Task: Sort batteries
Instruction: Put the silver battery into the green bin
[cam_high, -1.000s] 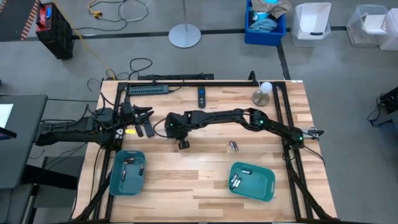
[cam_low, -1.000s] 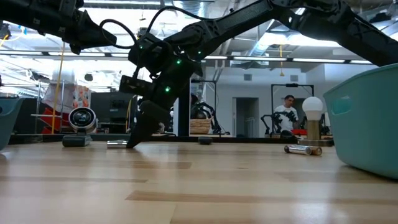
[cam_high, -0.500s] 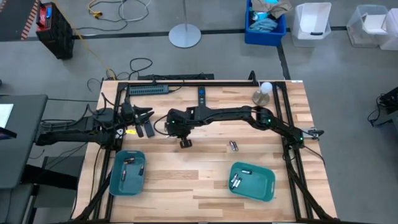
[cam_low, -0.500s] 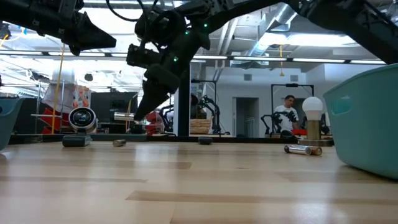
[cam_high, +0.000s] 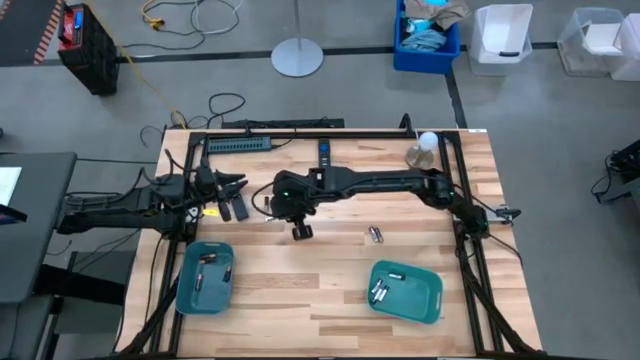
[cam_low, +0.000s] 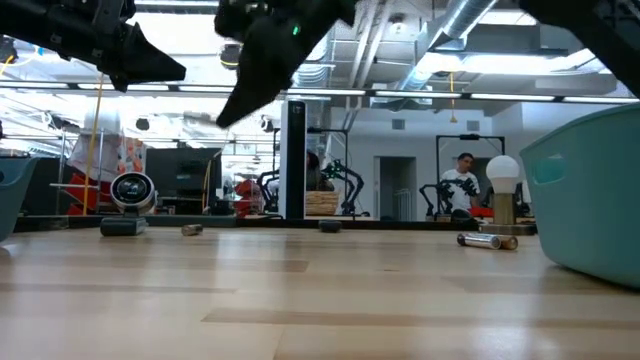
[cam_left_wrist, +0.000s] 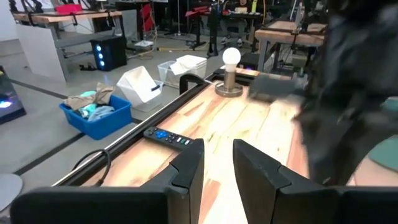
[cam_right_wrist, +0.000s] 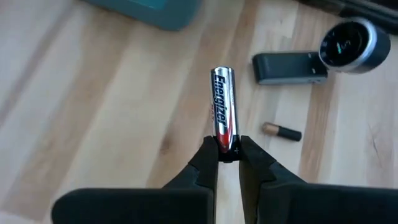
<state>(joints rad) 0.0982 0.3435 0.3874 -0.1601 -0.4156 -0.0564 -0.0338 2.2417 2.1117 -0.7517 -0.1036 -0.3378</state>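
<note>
My right gripper (cam_right_wrist: 228, 155) is shut on a silvery battery (cam_right_wrist: 222, 106) and hangs above the table's left-centre (cam_high: 299, 230); the low view shows it high up (cam_low: 262, 55). A short battery (cam_right_wrist: 281, 131) lies on the wood below it (cam_low: 190, 229). Two more batteries (cam_high: 375, 234) lie side by side mid-table (cam_low: 487, 240). The left teal tray (cam_high: 205, 277) and the right teal tray (cam_high: 405, 290) each hold some batteries. My left gripper (cam_left_wrist: 217, 168) waits open, raised at the left edge (cam_high: 236, 183). My right gripper pinches the battery by its near end (cam_right_wrist: 225, 142) between the two fingertips. The battery lies in line with the fingers and sticks out beyond them. It is lifted clear of the table.
A black stick (cam_right_wrist: 289, 67) and a round silver-topped knob (cam_right_wrist: 351, 42) sit by the table's left edge, past the short battery. A remote (cam_high: 324, 152) and a bulb lamp (cam_high: 424, 148) stand along the far edge. A black frame runs round the table's rim.
My right gripper was down on the table, took up a battery and rose well clear with it, shifting slightly toward the right. The short battery stayed on the wood.
</note>
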